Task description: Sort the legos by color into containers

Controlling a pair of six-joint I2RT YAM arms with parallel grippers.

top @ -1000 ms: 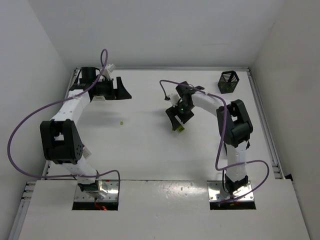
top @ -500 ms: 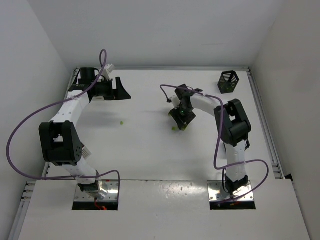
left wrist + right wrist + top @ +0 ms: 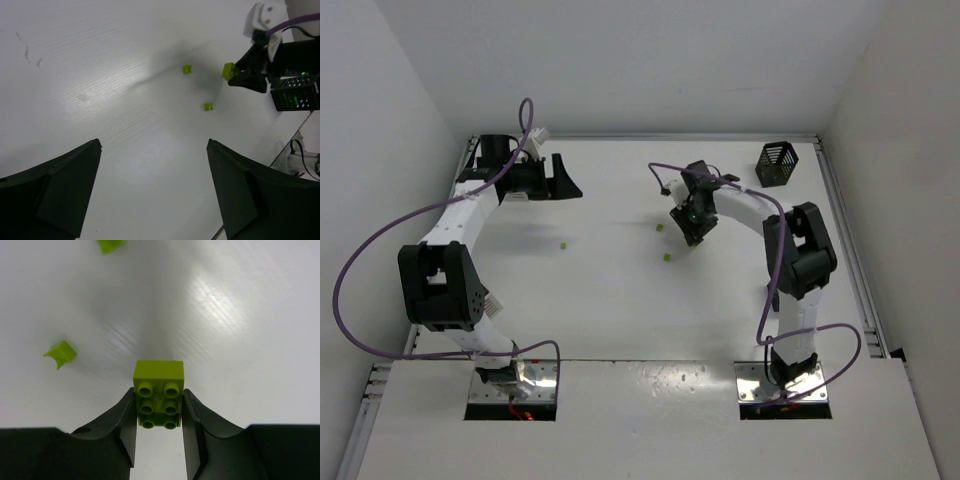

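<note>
Item 1: right gripper (image 3: 158, 401), over the table (image 3: 620, 310) a little right of centre and toward its far side. Its jaws are drawn in partway and pinch one brick (image 3: 158, 390) by two opposite sides. The brick is yellow-green, with six studs facing the wrist camera and its far end standing out past the fingertips (image 3: 129, 405). Whether it hangs clear of the table surface cannot be told. Item 2: left gripper (image 3: 154, 146), at the far left of the table. Its jaws are spread wide and hold nothing, with bare table between the two fingers. Item 3: loose pieces, yellow-green, three counted from above. One (image 3: 659, 227) lies just left of the right gripper, one (image 3: 667, 257) lies near it on the side toward the arm bases, and one (image 3: 563, 244) lies well apart on the left half, nearer the left arm. None of them touch each other. The right wrist view shows two of them on the table beyond and left of the held brick. Item 4: basket (image 3: 777, 163), black, slatted and upright, in the far right corner, well apart from both grippers and from every piece. Its contents cannot be made out. Item 5: purple cables (image 3: 350, 270), one looping along each arm.
</note>
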